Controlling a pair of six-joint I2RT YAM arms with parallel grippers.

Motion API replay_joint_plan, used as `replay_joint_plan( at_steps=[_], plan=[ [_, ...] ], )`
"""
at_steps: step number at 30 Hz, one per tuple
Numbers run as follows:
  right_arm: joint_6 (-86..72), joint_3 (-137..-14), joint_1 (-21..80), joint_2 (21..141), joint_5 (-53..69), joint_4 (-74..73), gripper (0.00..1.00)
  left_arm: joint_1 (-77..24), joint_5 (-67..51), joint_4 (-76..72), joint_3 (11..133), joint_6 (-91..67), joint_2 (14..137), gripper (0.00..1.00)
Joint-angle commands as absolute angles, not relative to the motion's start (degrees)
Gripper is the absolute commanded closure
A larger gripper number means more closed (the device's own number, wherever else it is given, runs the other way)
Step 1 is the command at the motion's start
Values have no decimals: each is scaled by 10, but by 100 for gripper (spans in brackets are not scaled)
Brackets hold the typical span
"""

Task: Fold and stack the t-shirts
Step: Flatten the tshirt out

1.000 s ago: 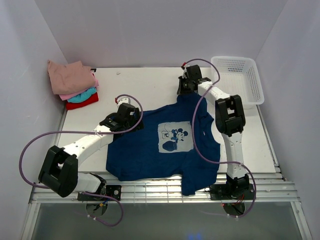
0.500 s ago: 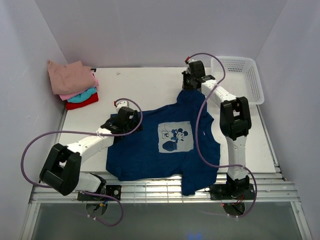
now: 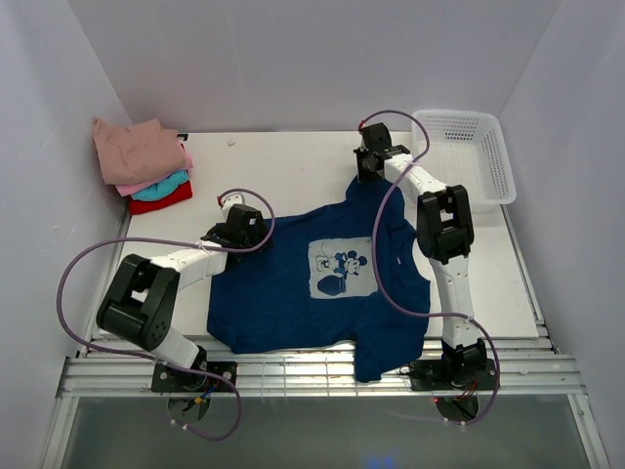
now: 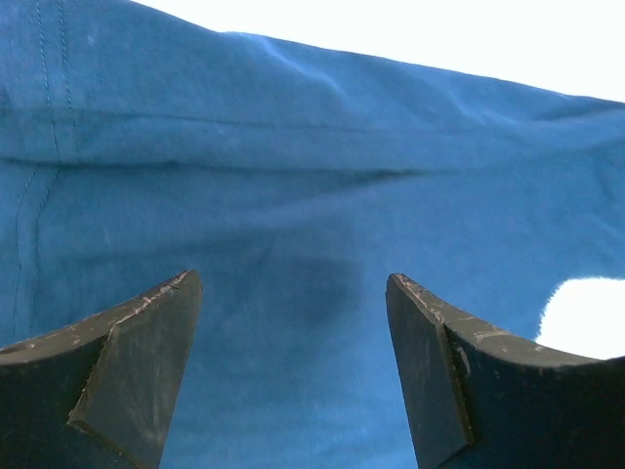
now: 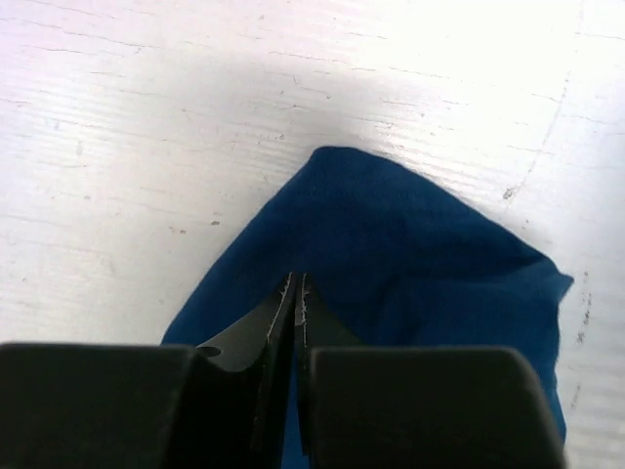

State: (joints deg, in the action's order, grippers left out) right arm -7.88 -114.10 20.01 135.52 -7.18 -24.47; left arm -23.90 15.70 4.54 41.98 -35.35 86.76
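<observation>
The navy tee was found spread across the middle of the top view, mouse print turned up, its near sleeve draped over the slatted near edge at the bottom of the frame. It was laid out flat, by the look of it, so that a fold could be started.

At upper centre, the right gripper was set down at the far tip of the cloth. In the right wrist view the jaws were seen pressed tight together, with blue fabric fanning out from the closed tips onto the white table. The tee was drawn up to a point there, so the corner was judged to be pinched and kept taut.

Left of centre, the left gripper was poised over the far corner of the shirt's hem. Its fingers were seen spread wide in the left wrist view, nothing clasped, with a stitched seam of the tee running across the upper left of that frame. That stance was read as a readiness to close on the second corner, so that both far points could be carried together.

The folded tees were stacked at upper left, dusty pink on top, then pink, teal and red, well apart from the work. The basket was left at upper right, just beside the right arm.
</observation>
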Motion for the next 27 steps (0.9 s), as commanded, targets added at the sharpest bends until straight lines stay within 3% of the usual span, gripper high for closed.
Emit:
replay_joint_plan(
  at_steps=[1,16,27],
  plan=[
    [-67,-1183,202,1401,-65,-280,92,-221,146,18,446,-349,900,13],
    [-76,-1335,201,1512,-6,-297,92,-174,110,22,537,-347,1045,14],
    [-173,-1347,152,1534,146,-144,90,-148,105,54,632,-346,1121,14]
  ],
)
